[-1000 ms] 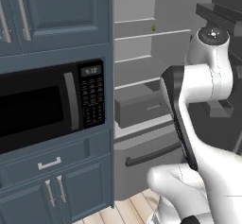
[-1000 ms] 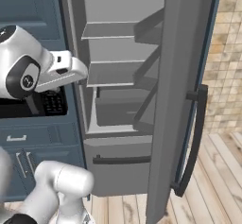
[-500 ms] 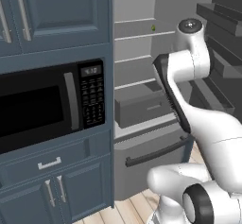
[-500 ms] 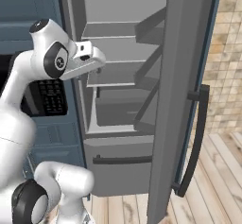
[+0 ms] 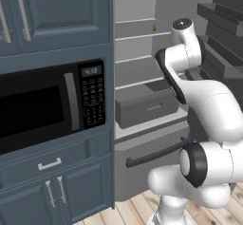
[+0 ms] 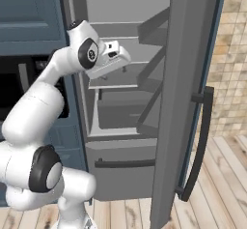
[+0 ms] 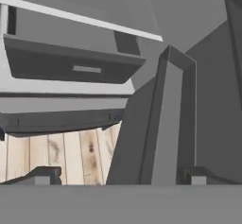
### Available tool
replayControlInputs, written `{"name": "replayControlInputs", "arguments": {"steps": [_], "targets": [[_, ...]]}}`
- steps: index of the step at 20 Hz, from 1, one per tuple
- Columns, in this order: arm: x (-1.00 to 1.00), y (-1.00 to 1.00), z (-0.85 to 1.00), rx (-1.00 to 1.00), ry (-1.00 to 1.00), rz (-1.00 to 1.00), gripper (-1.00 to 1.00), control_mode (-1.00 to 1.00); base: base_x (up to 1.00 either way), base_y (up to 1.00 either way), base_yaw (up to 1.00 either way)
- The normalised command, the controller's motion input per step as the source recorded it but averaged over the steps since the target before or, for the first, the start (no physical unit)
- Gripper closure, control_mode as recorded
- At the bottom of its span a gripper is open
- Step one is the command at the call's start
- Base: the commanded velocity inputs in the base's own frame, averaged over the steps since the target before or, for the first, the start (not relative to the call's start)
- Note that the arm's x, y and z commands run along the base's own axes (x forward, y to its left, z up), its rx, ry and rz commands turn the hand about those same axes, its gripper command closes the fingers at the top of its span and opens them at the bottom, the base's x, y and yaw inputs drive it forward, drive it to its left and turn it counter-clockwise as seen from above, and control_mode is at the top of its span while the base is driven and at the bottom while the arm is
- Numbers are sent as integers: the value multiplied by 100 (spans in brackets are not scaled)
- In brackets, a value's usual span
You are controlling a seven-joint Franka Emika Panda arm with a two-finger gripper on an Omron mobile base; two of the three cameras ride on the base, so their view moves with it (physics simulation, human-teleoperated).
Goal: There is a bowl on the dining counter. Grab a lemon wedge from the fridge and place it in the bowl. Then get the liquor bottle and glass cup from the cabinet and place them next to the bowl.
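While the lemon wedge [image 5: 154, 28] sits as a tiny yellow-green speck near the front of an upper fridge shelf [image 5: 135, 33], the step in hand looks like the reach into the open fridge [image 6: 120, 102] to fetch it, with nothing yet carried. In the hand view the gripper [image 7: 118, 176] has its two dark tips spread far apart at the bottom corners and holds nothing; it looks down past the grey drawer [image 7: 71, 60] and a door bin [image 7: 163, 124] to the wooden floor [image 7: 61, 154], so the wedge is not in its line of sight. To do this well, the hand probably needs to rise and turn toward the upper shelf, then come in level just above it and close on the wedge squarely, because so small a piece could slip or be nudged farther back. In the left base view the wrist [image 5: 182, 41] hangs right of and somewhat below the wedge, apart from it. The shelf's front edge sits close below the wedge, leaving a tall open space above. On the right, the open fridge door [image 6: 185, 102] with its bins and dark bar handle [image 6: 198, 146] limits swing, and the microwave [image 5: 50, 103] column stands on the left; the clearest way out seems straight back toward the base.
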Motion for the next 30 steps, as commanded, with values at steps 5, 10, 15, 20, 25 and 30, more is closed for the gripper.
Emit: {"name": "replayControlInputs", "arguments": {"steps": [5,10,15,20,25,30], "targets": [[62,-54,-18,-5,10,-10,-100,-100,0,0,0],[35,-63,-18,-7,4,-10,-100,-100,0,0,0],[28,-66,-23,-8,2,-9,-100,-100,0,0,0],[25,-66,-26,-8,1,-8,-100,-100,0,0,0],[8,-82,-17,-9,0,-9,-100,-100,0,0,0],[-4,-100,-2,-13,-3,-10,-100,-100,0,0,0]]}}
